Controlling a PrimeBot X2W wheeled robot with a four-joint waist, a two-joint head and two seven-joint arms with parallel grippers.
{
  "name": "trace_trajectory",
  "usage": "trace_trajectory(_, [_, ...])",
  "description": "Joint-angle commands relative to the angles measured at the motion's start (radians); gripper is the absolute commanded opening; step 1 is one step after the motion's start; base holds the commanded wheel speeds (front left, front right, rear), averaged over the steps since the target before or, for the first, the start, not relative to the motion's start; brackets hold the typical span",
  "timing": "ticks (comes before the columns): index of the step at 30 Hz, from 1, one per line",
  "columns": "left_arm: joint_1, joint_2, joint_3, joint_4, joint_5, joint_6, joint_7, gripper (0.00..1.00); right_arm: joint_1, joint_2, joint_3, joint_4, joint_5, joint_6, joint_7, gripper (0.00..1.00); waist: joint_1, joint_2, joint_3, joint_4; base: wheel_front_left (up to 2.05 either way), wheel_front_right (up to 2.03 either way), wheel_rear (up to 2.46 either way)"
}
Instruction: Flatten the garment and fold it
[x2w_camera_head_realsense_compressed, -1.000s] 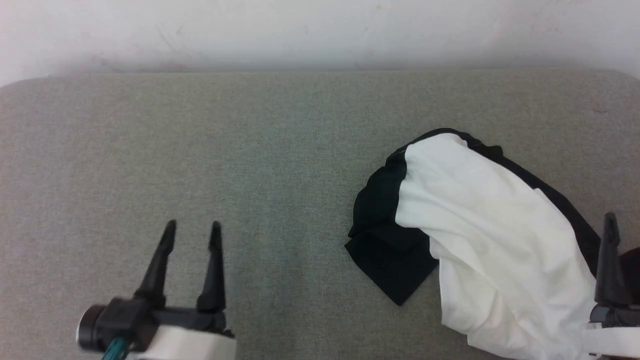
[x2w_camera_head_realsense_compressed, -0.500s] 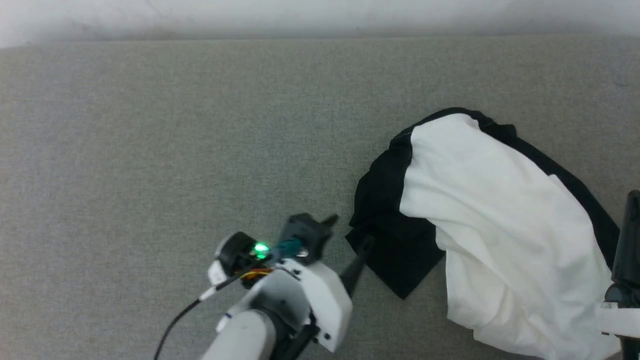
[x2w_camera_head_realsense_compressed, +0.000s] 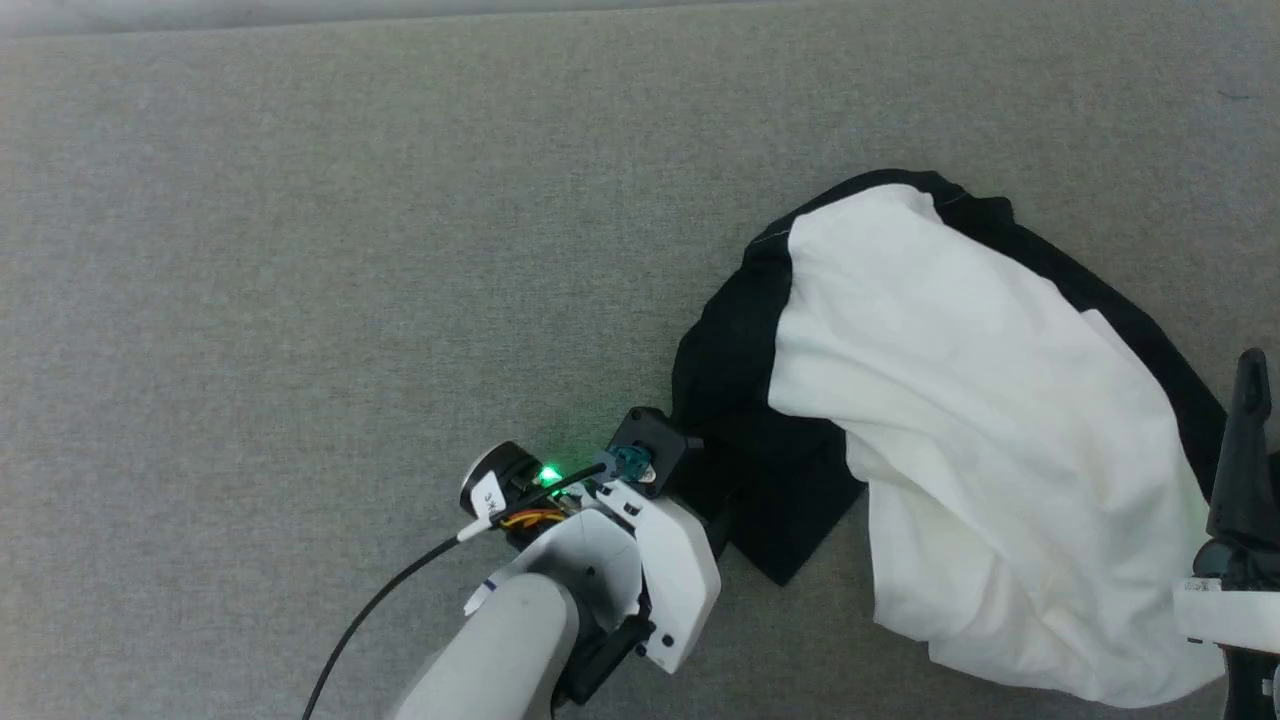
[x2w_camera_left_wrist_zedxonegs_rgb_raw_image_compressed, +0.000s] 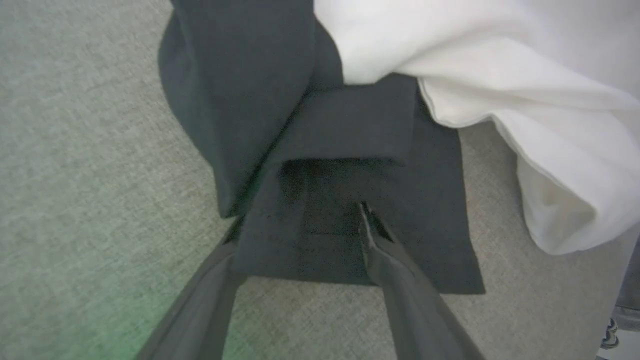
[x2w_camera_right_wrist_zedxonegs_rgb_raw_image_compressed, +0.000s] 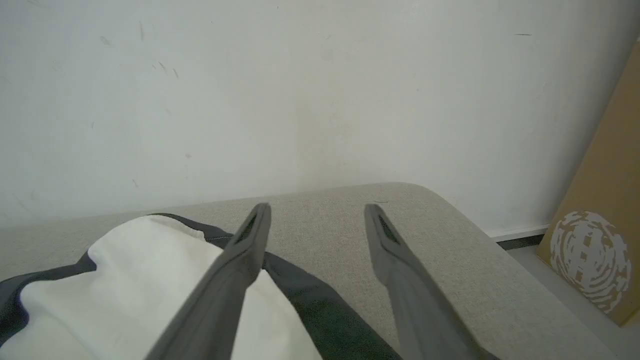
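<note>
Two end effectors gaped wide, both empty. Garment (x2w_camera_head_realsense_compressed: 950, 420) lay crumpled on right of table (x2w_camera_head_realsense_compressed: 300, 250). Left end effector (x2w_camera_left_wrist_zedxonegs_rgb_raw_image_compressed: 300, 225) straddled black sleeve (x2w_camera_left_wrist_zedxonegs_rgb_raw_image_compressed: 425, 240) hem. Right end effector (x2w_camera_right_wrist_zedxonegs_rgb_raw_image_compressed: 316, 206) hovered beyond heap. Risk: pinch catches stacked layers, dragging whole heap rather than spreading it.

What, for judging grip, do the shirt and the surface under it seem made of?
Shirt: soft knit cloth, perhaps cotton, matte; it slumps in loose folds and creases. Surface: grey woven fabric, matte, perhaps over padding; a fine flecked weave shows, and its corner is rounded.
</note>
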Motion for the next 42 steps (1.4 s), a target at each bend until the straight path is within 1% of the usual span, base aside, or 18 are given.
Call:
trace_trajectory(1, [0.003,-0.005,-0.018,0.058,-0.010,0.005,0.007,0.50,-0.016,0.002,-0.001,0.002,0.002,-0.001,-0.005,1.00,-0.0001,0.0001,0.013,-0.016,0.00,0.00,0.00])
trace_trajectory(2, [0.002,-0.009,-0.026,0.074,-0.014,0.004,-0.001,0.00,-0.017,0.002,-0.002,0.002,0.003,-0.001,-0.005,1.00,-0.0001,0.0001,0.011,-0.017,0.00,0.00,0.00])
trace_trajectory(5, [0.008,-0.021,-0.047,0.108,-0.042,0.003,-0.017,0.00,-0.012,0.002,-0.010,0.009,0.000,-0.001,-0.005,1.00,-0.0001,0.0001,-0.007,-0.011,0.00,0.00,0.00])
trace_trajectory(8, [0.014,-0.029,-0.046,0.106,-0.073,0.008,-0.032,0.00,-0.005,0.002,-0.023,0.015,-0.006,-0.001,-0.005,1.00,-0.0001,0.0001,-0.038,0.008,0.00,0.00,0.00])
trace_trajectory(11, [0.035,-0.031,-0.005,0.049,-0.122,0.030,-0.052,0.00,0.001,0.002,-0.021,0.025,-0.011,-0.001,-0.005,1.00,-0.0001,0.0001,-0.080,0.030,0.00,0.00,0.00])
trace_trajectory(13, [0.056,-0.014,0.041,-0.010,-0.148,0.053,-0.063,0.00,0.006,0.002,-0.020,0.031,-0.012,-0.001,-0.005,1.00,-0.0001,0.0001,-0.110,0.048,0.00,0.00,0.00])
trace_trajectory(15, [0.086,0.017,0.108,-0.085,-0.175,0.086,-0.073,0.00,0.015,0.002,-0.019,0.038,-0.013,-0.001,-0.005,1.00,-0.0001,0.0001,-0.137,0.068,0.00,0.00,0.00])
trace_trajectory(21, [0.235,0.162,0.349,-0.322,-0.230,0.203,-0.067,0.00,0.041,0.002,-0.022,0.050,-0.011,-0.001,-0.005,1.00,-0.0001,0.0001,-0.182,0.122,0.00,0.00,0.00])
trace_trajectory(23, [0.303,0.195,0.431,-0.378,-0.257,0.236,-0.062,0.00,0.048,0.002,-0.023,0.048,-0.008,-0.001,-0.005,1.00,-0.0001,0.0001,-0.181,0.135,0.00,0.00,0.00])
trace_trajectory(25, [0.373,0.229,0.507,-0.412,-0.258,0.273,-0.065,0.00,0.051,0.002,-0.022,0.047,-0.009,-0.001,-0.005,1.00,-0.0001,0.0001,-0.175,0.144,0.00,0.00,0.00])
trace_trajectory(27, [0.441,0.242,0.573,-0.423,-0.258,0.311,-0.079,0.00,0.051,0.002,-0.025,0.045,-0.008,-0.001,-0.005,1.00,-0.0001,0.0001,-0.166,0.153,0.00,0.00,0.00])
trace_trajectory(30, [0.517,0.246,0.649,-0.392,-0.249,0.358,-0.114,0.00,0.050,0.002,-0.027,0.048,-0.010,-0.001,-0.005,1.00,-0.0001,0.0001,-0.155,0.161,0.00,0.00,0.00])
trace_trajectory(33, [0.555,0.219,0.674,-0.338,-0.258,0.378,-0.150,0.00,0.048,0.002,-0.027,0.054,-0.012,-0.001,-0.005,1.00,-0.0001,0.0001,-0.149,0.164,0.00,0.00,0.00])
trace_trajectory(34, [0.557,0.206,0.672,-0.322,-0.265,0.378,-0.162,0.19,0.047,0.002,-0.027,0.055,-0.012,-0.001,-0.005,1.00,-0.0001,0.0001,-0.149,0.165,0.00,0.00,0.00])
trace_trajectory(35, [0.557,0.206,0.672,-0.322,-0.265,0.378,-0.162,0.19,0.047,0.002,-0.027,0.055,-0.012,-0.001,-0.005,1.00,-0.0001,0.0001,-0.149,0.165,0.00,0.00,0.00])
trace_trajectory(36, [0.554,0.194,0.667,-0.306,-0.271,0.374,-0.175,0.93,0.046,0.002,-0.025,0.057,-0.013,-0.001,-0.005,1.00,-0.0001,0.0001,-0.148,0.165,0.00,0.00,0.00])
trace_trajectory(37, [0.546,0.179,0.663,-0.294,-0.282,0.369,-0.190,1.00,0.044,0.002,-0.024,0.059,-0.013,-0.001,-0.004,1.00,-0.0001,0.0001,-0.149,0.166,0.00,0.00,0.00])
trace_trajectory(42, [0.487,0.122,0.643,-0.308,-0.349,0.325,-0.243,1.00,0.044,0.002,-0.018,0.066,-0.016,-0.001,0.006,1.00,-0.0001,0.0001,-0.164,0.167,0.00,0.00,0.00])
